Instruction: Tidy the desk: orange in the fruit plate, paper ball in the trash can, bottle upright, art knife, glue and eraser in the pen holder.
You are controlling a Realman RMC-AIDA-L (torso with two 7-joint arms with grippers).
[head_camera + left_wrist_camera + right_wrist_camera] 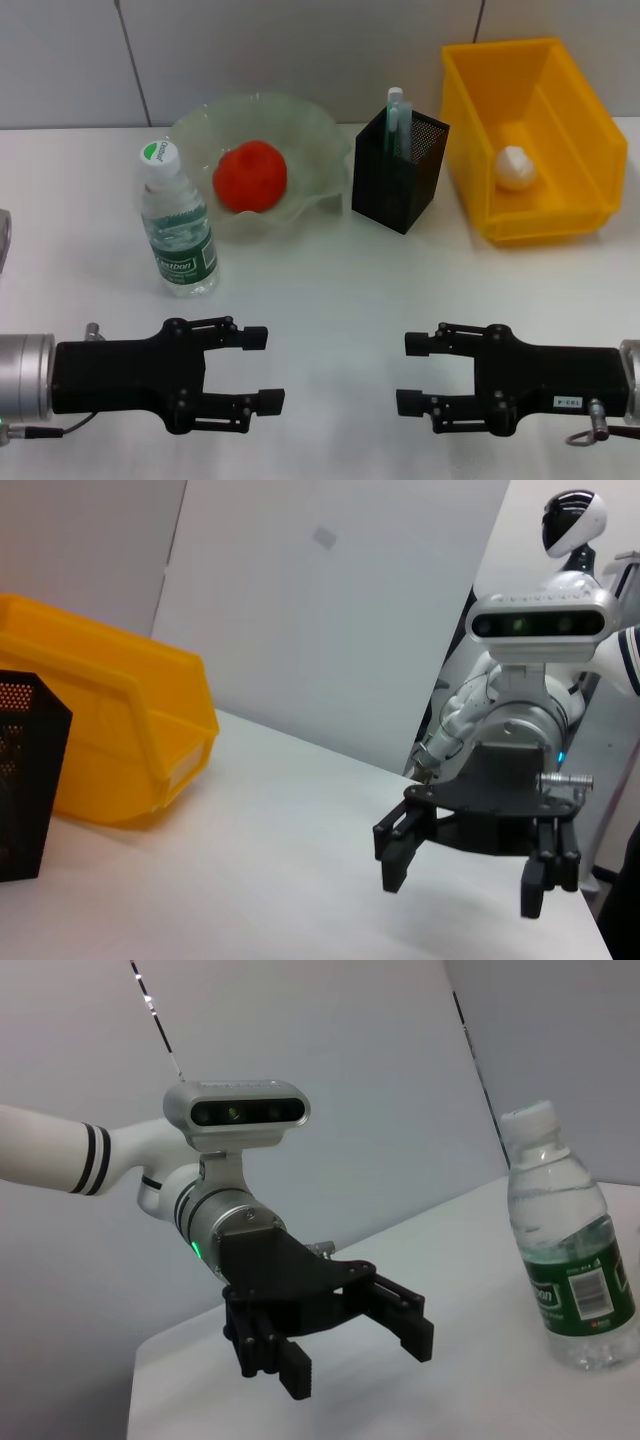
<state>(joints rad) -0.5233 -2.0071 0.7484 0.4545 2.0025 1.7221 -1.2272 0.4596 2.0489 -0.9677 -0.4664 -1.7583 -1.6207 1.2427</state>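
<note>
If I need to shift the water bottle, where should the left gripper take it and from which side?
Grip the water bottle around its labelled body, below the shoulder, coming in level from the robot's side with the left gripper. It stands upright, cap on top, and the fruit plate holding the orange sits close behind, so the near side is likely the freest approach. Its round wall suits opposed fingers.

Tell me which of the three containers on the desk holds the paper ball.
The yellow bin, at the desk's right. The white paper ball lies inside it. The glass fruit plate holds the orange, and the black mesh pen holder holds upright stationery.
</note>
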